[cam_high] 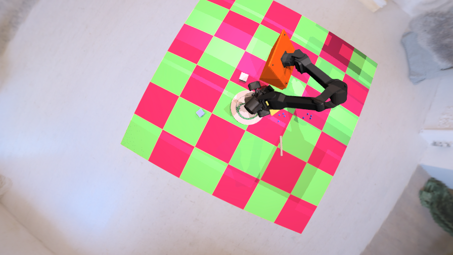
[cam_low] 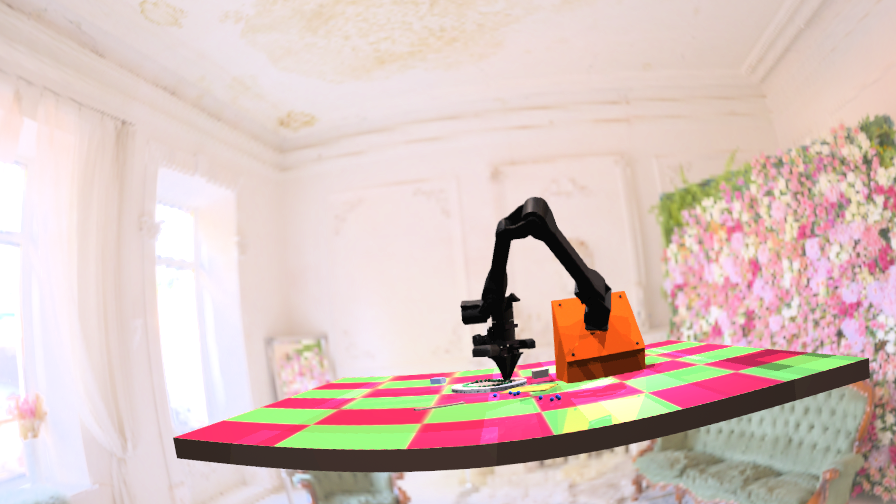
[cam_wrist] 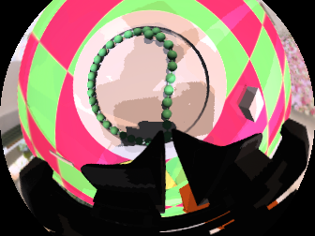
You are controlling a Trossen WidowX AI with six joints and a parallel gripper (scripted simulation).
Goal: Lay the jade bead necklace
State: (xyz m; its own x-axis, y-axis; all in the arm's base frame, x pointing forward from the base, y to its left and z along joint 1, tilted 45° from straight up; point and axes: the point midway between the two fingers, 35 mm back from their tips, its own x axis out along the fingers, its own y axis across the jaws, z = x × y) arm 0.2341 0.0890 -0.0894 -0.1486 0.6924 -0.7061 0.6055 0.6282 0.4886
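Note:
The round pale bead board [cam_high: 233, 104] [cam_wrist: 217, 84] lies flat under my gripper, with a thin dark ring groove. The jade bead necklace [cam_high: 247, 118] [cam_wrist: 169, 90] lies on it as a closed loop. In the wrist view its left arc follows the groove, while its right side runs nearly straight inside the ring, leaving the groove's right arc bare. My gripper [cam_low: 506, 378] [cam_wrist: 167, 133] is down at the board with its tips nearly together. It is shut on the necklace at the lower end of the straight run. The beads there are shaded and partly hidden by the fingers.
A white block [cam_high: 243, 76] [cam_low: 540, 373] [cam_wrist: 256, 104] stands beside the board, near the orange base [cam_high: 278, 65] [cam_low: 595, 341]. A bluish block [cam_high: 199, 113] [cam_low: 437, 381] lies farther off. A yellow piece [cam_high: 273, 112], several small blue beads and a pale stick [cam_high: 281, 145] lie on the board's other side.

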